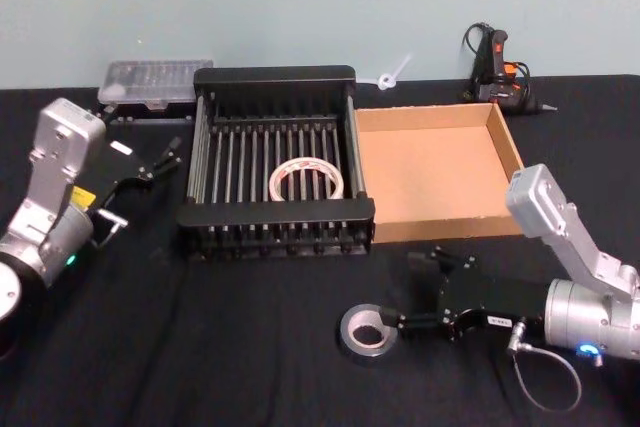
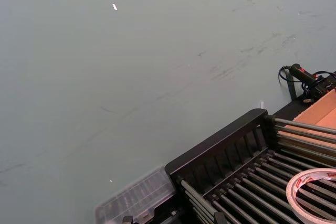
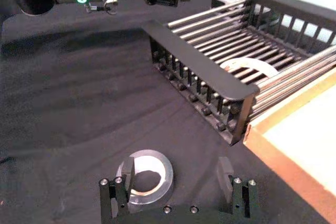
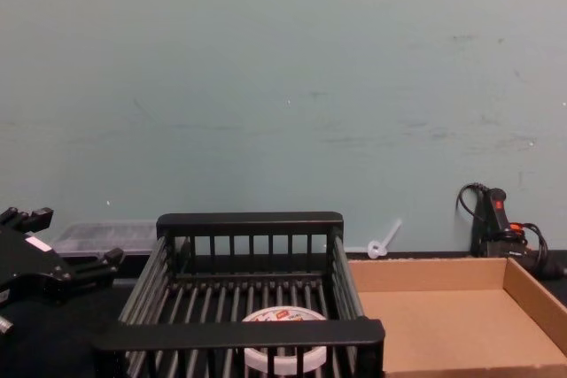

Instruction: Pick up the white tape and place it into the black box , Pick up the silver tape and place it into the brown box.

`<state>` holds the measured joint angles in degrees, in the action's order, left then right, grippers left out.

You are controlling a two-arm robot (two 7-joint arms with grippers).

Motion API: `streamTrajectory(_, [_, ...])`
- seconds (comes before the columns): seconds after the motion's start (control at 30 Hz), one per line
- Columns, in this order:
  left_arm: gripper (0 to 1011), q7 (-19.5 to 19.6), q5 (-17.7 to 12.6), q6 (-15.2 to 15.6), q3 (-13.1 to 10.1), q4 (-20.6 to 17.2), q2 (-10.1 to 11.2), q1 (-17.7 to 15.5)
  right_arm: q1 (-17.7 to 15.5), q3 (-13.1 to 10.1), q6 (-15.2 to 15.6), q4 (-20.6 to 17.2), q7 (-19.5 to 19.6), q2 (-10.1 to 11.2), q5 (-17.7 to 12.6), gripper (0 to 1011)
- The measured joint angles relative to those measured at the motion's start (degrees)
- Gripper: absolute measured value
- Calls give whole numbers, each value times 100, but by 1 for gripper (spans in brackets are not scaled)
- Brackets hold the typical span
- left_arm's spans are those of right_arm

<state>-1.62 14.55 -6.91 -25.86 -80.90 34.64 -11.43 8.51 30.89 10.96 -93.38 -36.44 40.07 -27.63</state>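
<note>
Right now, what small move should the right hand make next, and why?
Probably shift the right hand sideways to centre it on the silver tape, then close. The fingers are open and one already sits at the roll, but the roll lies off to one side of the gap. The white tape is already in the black box; the brown box is empty.

White tape (image 1: 306,179) showing red print inside the black slatted box (image 1: 275,79); grey-silver tape (image 1: 366,330) lying on black worktop (image 1: 200,347); brown box (image 1: 440,175) sitting plain

Matt cardboard brown box (image 1: 430,172), black plastic black box (image 1: 275,215), glossy silver tape (image 1: 366,331).
</note>
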Motion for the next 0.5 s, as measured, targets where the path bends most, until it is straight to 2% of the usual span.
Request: streamTrajectory(0.5, [1001, 0, 0, 0, 0, 0, 0, 0, 154, 238, 123, 139, -43, -22, 61, 1002])
